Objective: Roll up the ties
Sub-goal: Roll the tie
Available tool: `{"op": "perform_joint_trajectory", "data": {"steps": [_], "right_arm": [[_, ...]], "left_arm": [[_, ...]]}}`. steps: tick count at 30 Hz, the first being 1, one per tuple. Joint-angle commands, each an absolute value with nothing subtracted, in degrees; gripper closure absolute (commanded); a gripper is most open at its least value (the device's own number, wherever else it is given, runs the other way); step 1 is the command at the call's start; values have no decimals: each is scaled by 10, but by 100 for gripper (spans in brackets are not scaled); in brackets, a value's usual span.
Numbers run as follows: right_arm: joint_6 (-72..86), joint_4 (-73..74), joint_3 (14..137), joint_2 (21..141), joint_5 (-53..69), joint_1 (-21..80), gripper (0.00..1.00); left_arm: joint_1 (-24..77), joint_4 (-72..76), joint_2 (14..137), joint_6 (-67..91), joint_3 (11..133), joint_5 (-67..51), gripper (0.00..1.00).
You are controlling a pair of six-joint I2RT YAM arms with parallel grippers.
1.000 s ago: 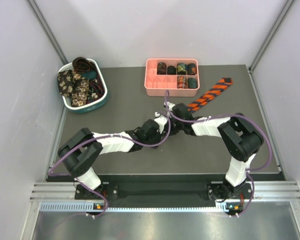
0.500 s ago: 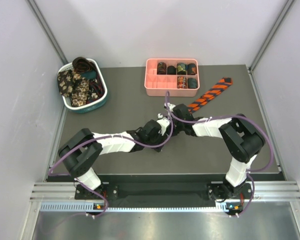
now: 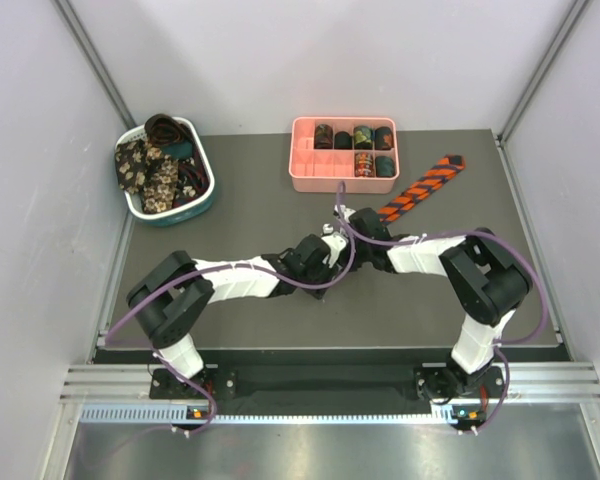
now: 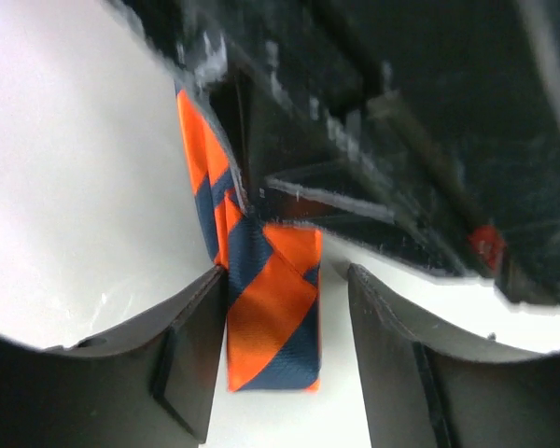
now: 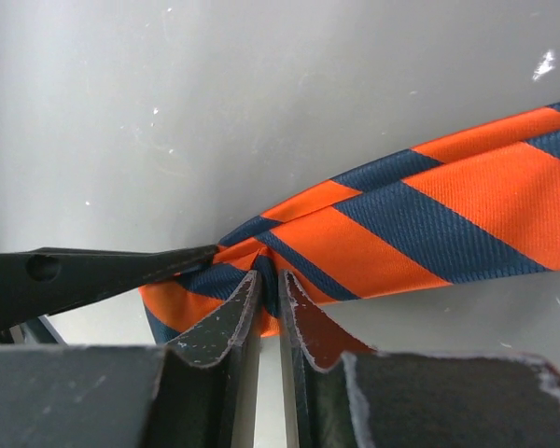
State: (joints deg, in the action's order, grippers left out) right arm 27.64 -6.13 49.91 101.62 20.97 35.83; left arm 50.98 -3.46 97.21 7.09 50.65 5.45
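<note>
An orange-and-dark striped tie (image 3: 425, 185) lies flat, running from the table's back right toward the middle. My right gripper (image 5: 271, 280) is shut on a bunched fold near the tie's (image 5: 448, 205) narrow end. My left gripper (image 4: 285, 308) is open, and the folded end of the tie (image 4: 266, 317) lies between its fingers, close to the left finger (image 4: 191, 345) with a gap on the right. In the top view both grippers meet at mid-table, the left (image 3: 332, 245) just beside the right (image 3: 352, 228). The tie's end is hidden under them there.
A pink compartment tray (image 3: 305, 180) at the back centre holds several rolled ties (image 3: 363, 137). A white-and-teal basket (image 3: 180, 215) at the back left is heaped with unrolled floral and dark ties (image 3: 145, 170). White walls enclose the table.
The left gripper's jaws have opened wider and the left arm has edged right toward the right gripper. The right gripper keeps its hold on the tie.
</note>
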Motion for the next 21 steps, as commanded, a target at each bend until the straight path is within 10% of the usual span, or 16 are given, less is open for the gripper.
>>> {"op": "perform_joint_trajectory", "data": {"steps": [1, 21], "right_arm": [[255, -76, 495, 998, 226, 370, 87], [249, -24, 520, 947, 199, 330, 58]], "left_arm": [[503, -9, 1001, 70, 531, 64, 43], [488, -19, 998, 96, 499, 11, 66]]}}
